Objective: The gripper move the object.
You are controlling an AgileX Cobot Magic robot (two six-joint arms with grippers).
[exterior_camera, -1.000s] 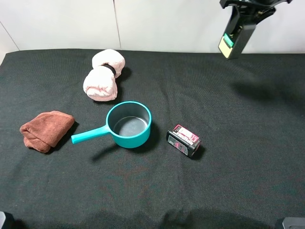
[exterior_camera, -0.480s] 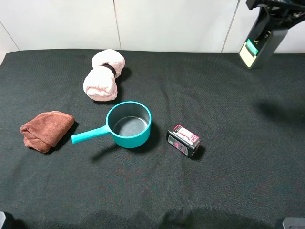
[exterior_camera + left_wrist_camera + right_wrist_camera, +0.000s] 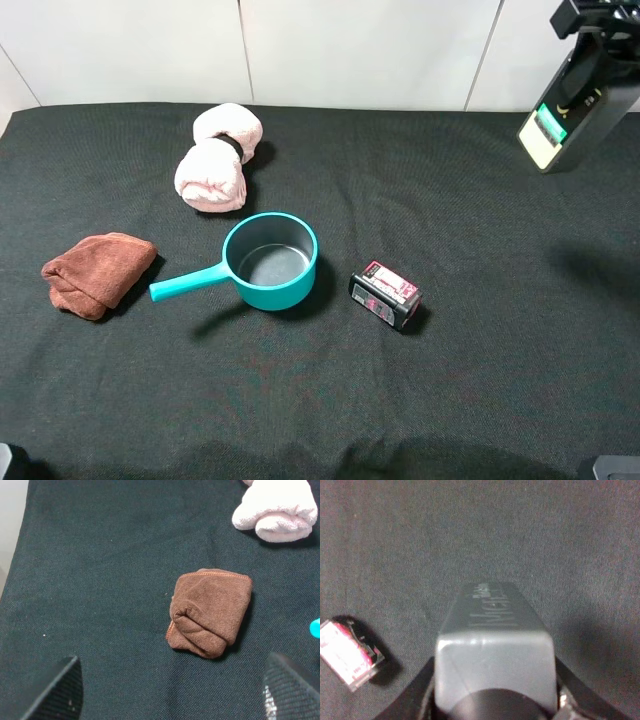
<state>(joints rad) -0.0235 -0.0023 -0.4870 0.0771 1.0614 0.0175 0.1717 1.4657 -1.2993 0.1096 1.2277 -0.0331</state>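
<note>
The object, a dark grey rectangular block (image 3: pixel 572 100) with a cream and green end, hangs tilted in the air over the far right of the black table. My right gripper (image 3: pixel 590 40) is shut on its top end. The right wrist view shows the block (image 3: pixel 495 630) filling the space between the two black fingers (image 3: pixel 422 690), with the table far below it. My left gripper (image 3: pixel 172 682) is open, and only its two fingertips (image 3: pixel 55 690) show at the left wrist view's lower corners. It hovers over the table near a brown cloth and holds nothing.
A teal saucepan (image 3: pixel 270 260) with its handle pointing left stands mid-table. A black-and-pink box (image 3: pixel 385 295) lies to its right. A rolled pink towel (image 3: pixel 215 160) is at the back left, and a folded brown cloth (image 3: pixel 95 272) lies at the left.
My right gripper has carried the block to the right and slightly higher, towards the table's right edge. Nothing else has moved.
</note>
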